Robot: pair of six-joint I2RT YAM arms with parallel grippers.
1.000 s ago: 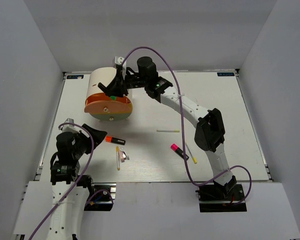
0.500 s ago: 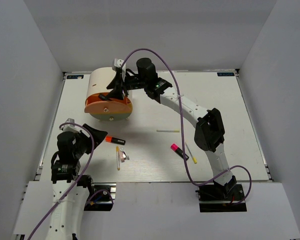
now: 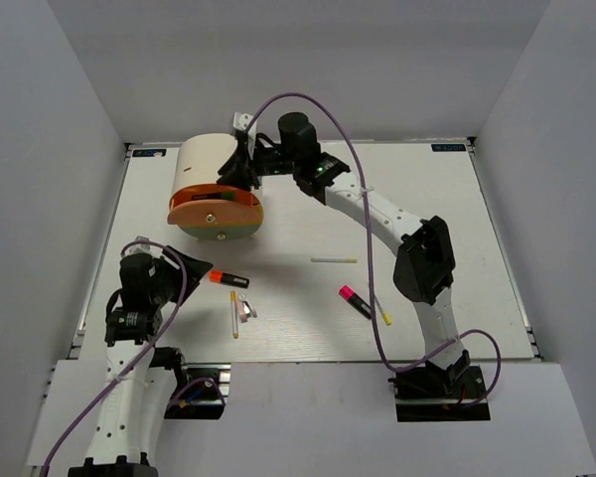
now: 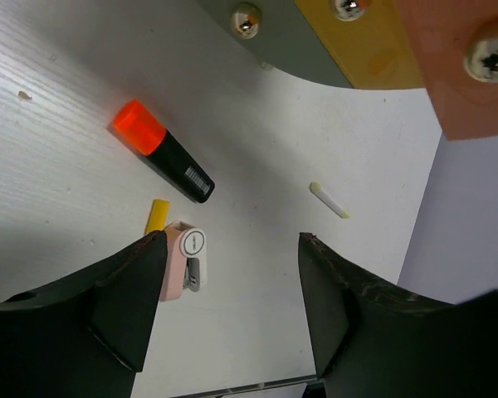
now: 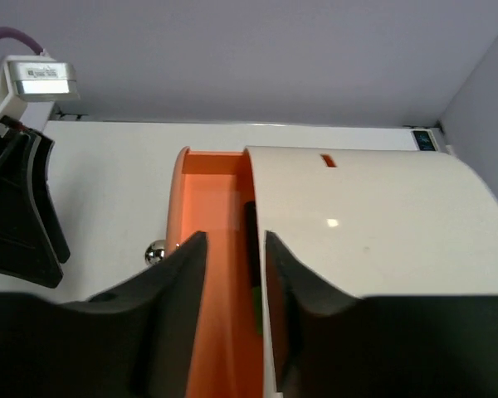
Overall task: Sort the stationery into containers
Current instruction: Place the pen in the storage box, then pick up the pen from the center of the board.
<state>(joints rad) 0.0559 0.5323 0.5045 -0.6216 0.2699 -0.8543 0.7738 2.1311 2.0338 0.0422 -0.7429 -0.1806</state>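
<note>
We judge the sort barely begun. In the overhead view the cream cabinet (image 3: 209, 159) sits at the upper left of the bench (image 3: 447, 199), its rounded drawer fronts turned toward the arms and its orange drawer (image 3: 217, 207) pulled out a little. The right end effector (image 3: 243, 167) hangs over that drawer's gap. In the right wrist view its fingers stand narrowly parted with nothing clamped. Under them a green-capped marker (image 5: 251, 240) lies inside the drawer, close against the cabinet's wall. That is the one piece we can count as put away; we cannot see into the other drawers.

The rest lies loose on the bench. The orange-capped marker (image 3: 228, 279), the yellow pencil (image 3: 234, 318) and the pinkish clip (image 3: 246, 310) are grouped at the lower left of centre. The clip is just beside the pencil. A white stick (image 3: 335, 260) lies alone at the centre. The pink-capped marker (image 3: 356, 301) and a yellow-tipped stick (image 3: 380, 308) lie near each other at the lower right of centre.

The left end effector (image 3: 194, 266) hovers just left of the orange-capped marker. In its wrist view its fingers are spread wide and empty, with the marker and the clip ahead of them. We judge that marker its likely next pick. Six pieces are left.
</note>
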